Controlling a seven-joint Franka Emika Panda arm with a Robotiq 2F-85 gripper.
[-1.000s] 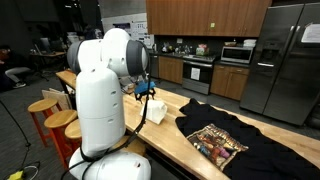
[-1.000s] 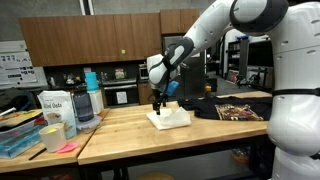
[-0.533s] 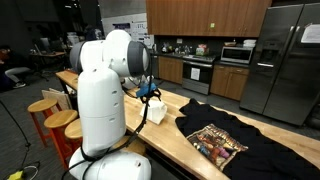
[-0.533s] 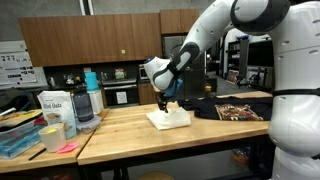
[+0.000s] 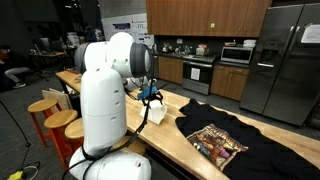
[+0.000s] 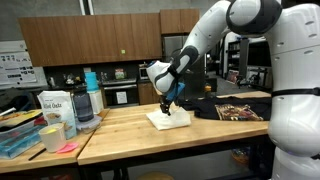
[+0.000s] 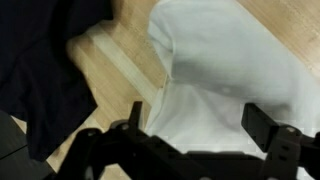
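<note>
The robot's black gripper (image 7: 198,125) hangs with its fingers spread wide and released, grasping nothing, just above a white folded cloth (image 6: 170,119) lying on the light wooden table (image 6: 130,135). Beside the cloth lies a black T-shirt (image 5: 215,140) with a colourful printed graphic, its lettering too small to read.

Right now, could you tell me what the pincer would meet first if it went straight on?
Most likely the folded white cloth on the wooden table: the open pincer points down at it at a slant. How far above it hangs is hard to judge.
</note>
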